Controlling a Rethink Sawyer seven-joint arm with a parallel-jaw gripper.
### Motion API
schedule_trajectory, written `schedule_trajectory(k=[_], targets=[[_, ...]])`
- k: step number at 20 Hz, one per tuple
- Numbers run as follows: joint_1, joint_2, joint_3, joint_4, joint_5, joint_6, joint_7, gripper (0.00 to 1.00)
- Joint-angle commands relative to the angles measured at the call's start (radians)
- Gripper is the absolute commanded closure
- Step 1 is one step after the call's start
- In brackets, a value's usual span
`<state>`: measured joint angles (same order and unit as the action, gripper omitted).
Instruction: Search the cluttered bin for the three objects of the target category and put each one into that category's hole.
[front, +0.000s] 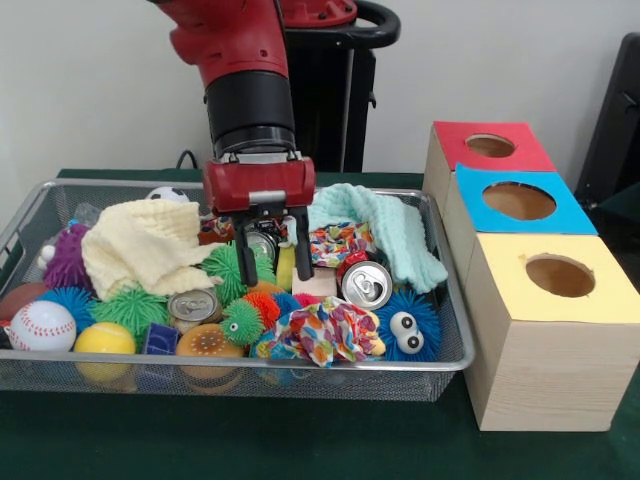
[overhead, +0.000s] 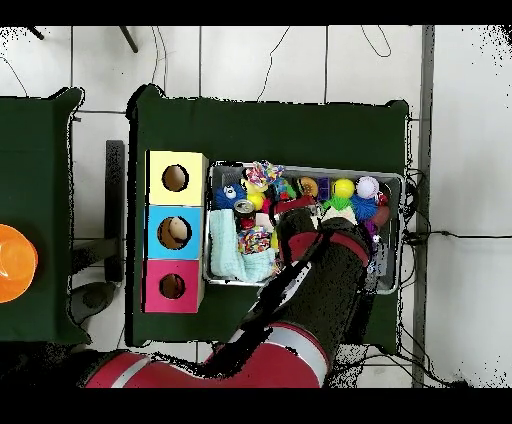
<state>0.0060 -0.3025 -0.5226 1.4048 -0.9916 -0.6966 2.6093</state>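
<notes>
My gripper (front: 272, 252) hangs open over the middle of the wire bin (front: 452, 352), its two black fingers (front: 245, 258) lowered among the clutter. Between and behind the fingers sit a silver can (front: 262, 243) and a yellow object (front: 285, 266). Two more cans lie in the bin, one to the right (front: 367, 284) and one front left (front: 194, 306). Three boxes stand beside the bin, each with a round hole: red (front: 490, 146), blue (front: 519, 200), yellow (front: 560, 275). In the overhead view my arm (overhead: 320, 270) hides the gripper; the bin (overhead: 392, 180) and one can (overhead: 243, 208) show.
The bin also holds a yellow cloth (front: 145, 245), a mint cloth (front: 385, 225), a patterned cloth (front: 325, 330), several spiky balls (front: 130, 308), a baseball (front: 42, 326), a blue googly-eyed ball (front: 408, 325) and a wooden block (front: 315, 283). An orange object (overhead: 15, 262) sits far left.
</notes>
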Motion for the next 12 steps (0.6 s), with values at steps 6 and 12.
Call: schedule_trajectory(k=[6, 12], targets=[[0.057, 0.121, -0.029, -0.031, 0.015, 0.131, -0.217, 0.00], [0.081, 0.141, -0.032, -0.033, -0.036, 0.139, -0.139, 0.00]])
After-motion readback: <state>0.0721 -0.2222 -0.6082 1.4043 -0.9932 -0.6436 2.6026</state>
